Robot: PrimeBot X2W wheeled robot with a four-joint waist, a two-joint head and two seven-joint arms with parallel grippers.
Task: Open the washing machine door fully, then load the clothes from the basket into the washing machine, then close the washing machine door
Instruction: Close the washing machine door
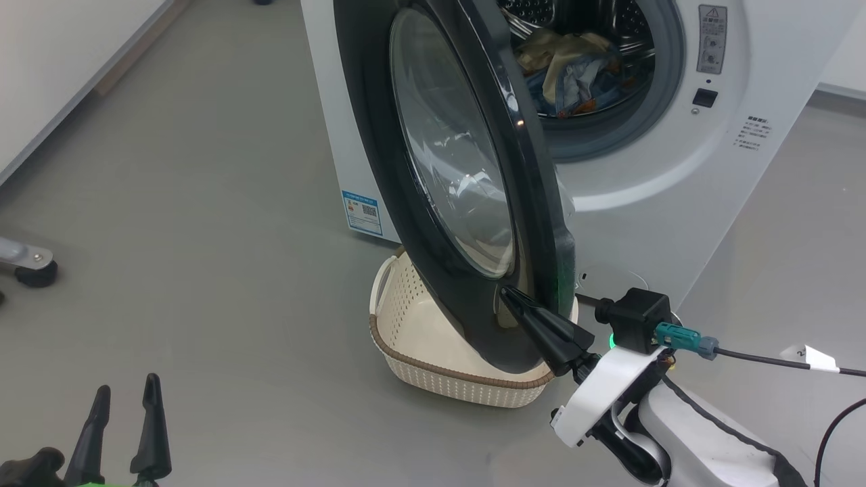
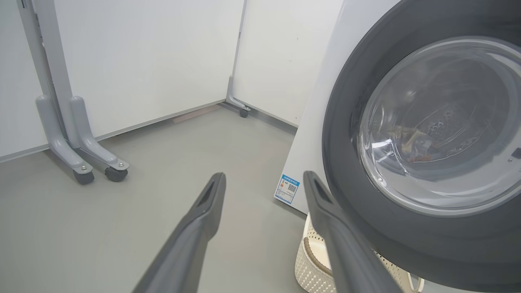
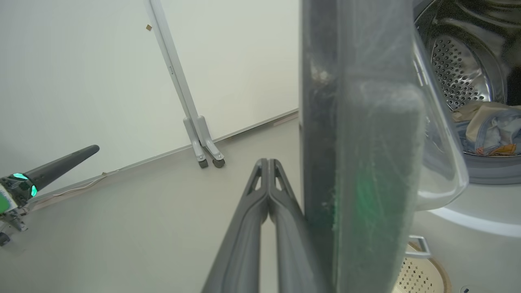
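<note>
The door (image 1: 453, 176) stands half open, edge-on to the right gripper (image 1: 506, 292). That gripper's fingers are pressed together with nothing between them, and their tips are against the outer face of the door's lower black rim. Just below the gripper and the door, the basket (image 1: 440, 382) sits on the floor (image 1: 203, 203), with no clothes visible in it. Beyond the gripper, past the door, the clothes (image 1: 575, 74) lie in the drum of the washer (image 1: 643, 203). The left gripper (image 1: 127, 383) is well apart to the left, fingers spread wide and holding nothing.
</note>
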